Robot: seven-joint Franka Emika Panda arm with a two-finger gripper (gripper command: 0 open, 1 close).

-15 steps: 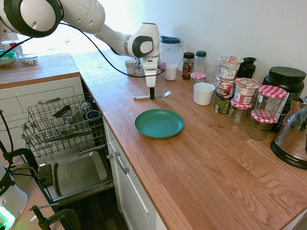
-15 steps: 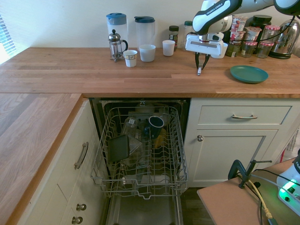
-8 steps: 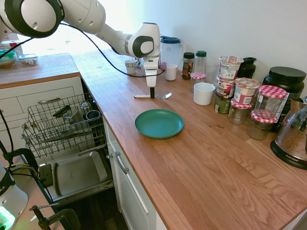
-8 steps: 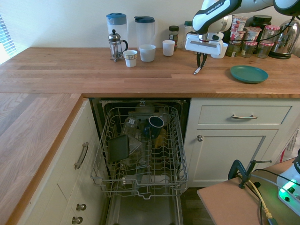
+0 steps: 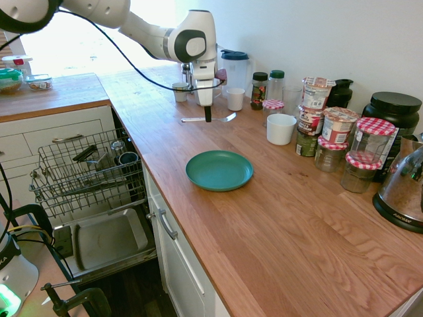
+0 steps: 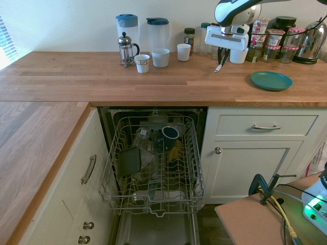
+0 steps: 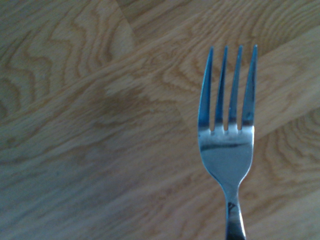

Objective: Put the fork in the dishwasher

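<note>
The fork (image 5: 193, 120) hangs level a little above the wooden counter, held at its middle, whitish handle toward the dishwasher side and tines (image 5: 229, 117) toward the jars. My gripper (image 5: 207, 119) is shut on it, pointing straight down. From the other side the fork (image 6: 217, 68) slants down out of the gripper (image 6: 222, 60). Its silver tines (image 7: 226, 150) show close up over wood grain in the wrist view. The dishwasher stands open below the counter, its grey wire rack (image 5: 79, 173) (image 6: 156, 168) pulled out over the dropped steel door (image 5: 106, 239).
A green plate (image 5: 219, 170) (image 6: 271, 80) lies on the counter near the gripper. Cups, a French press (image 6: 125, 49) and jugs (image 6: 157, 32) line the wall, with jars (image 5: 330, 135) and a kettle (image 5: 403, 188) further along. The rack holds a dark mug (image 6: 169, 133) and other dishes.
The gripper closed on the fork and lifted it off the counter, rising and shifting a little toward the wall. The fork now hangs level in the air.
</note>
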